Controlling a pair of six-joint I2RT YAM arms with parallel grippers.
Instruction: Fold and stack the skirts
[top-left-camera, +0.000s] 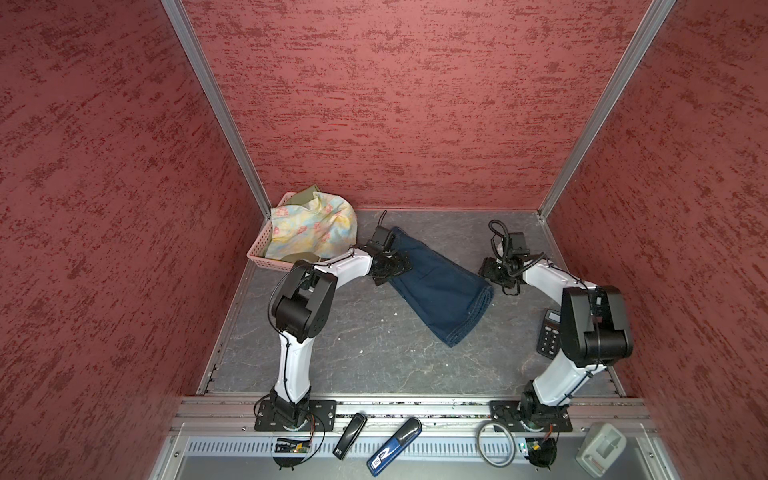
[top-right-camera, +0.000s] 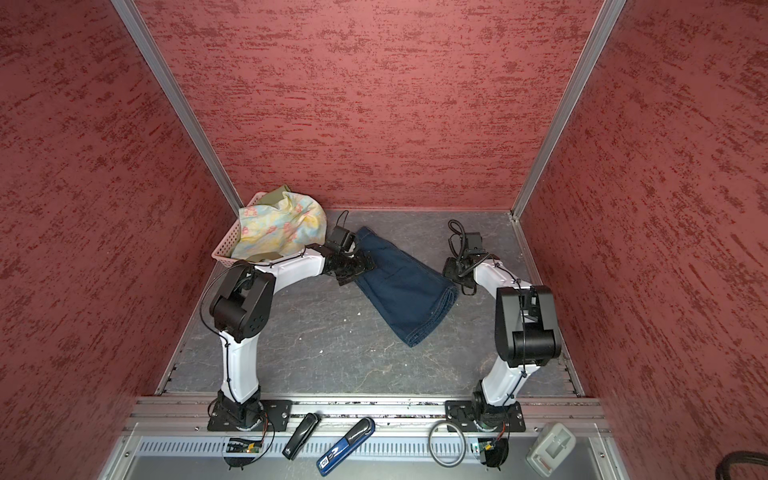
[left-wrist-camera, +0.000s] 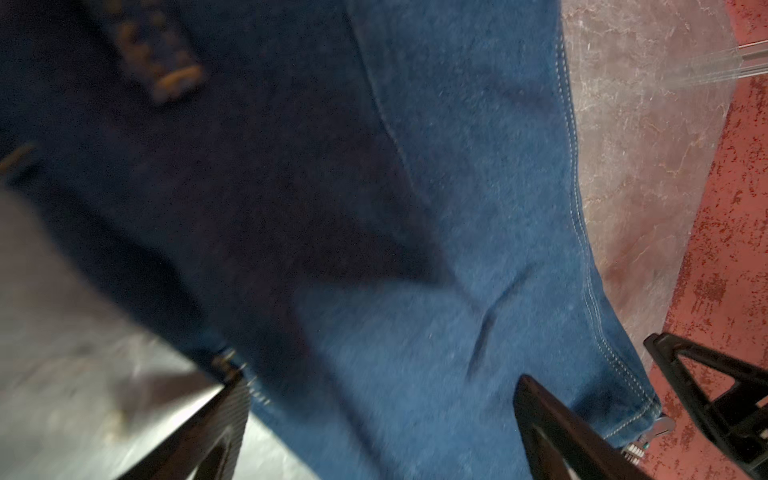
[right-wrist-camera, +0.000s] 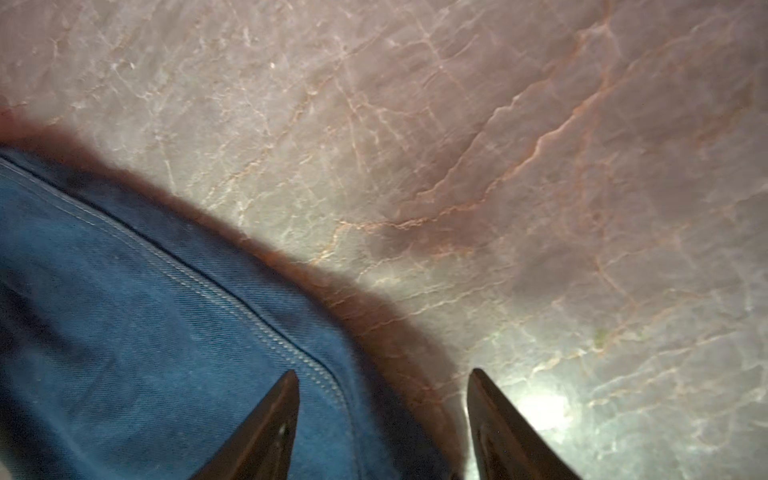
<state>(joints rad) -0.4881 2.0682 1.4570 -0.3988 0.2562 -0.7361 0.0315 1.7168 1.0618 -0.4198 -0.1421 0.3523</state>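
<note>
Denim skirt (top-left-camera: 440, 291) lies on the tabletop (top-left-camera: 353, 361), apparently folded once; floral skirt (top-left-camera: 311, 228) fills the basket (top-left-camera: 255, 253). Left jaws spread over the denim waist, right jaws spread beside the hem: pinch both layers, fold evenly.

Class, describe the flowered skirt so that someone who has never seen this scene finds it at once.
Go to the grey table's far left corner, where a pink basket stands. The flowered skirt is heaped in it, over an olive green skirt. It alone is pale yellow and blue with pink flowers; the denim skirt nearby is dark blue.
</note>
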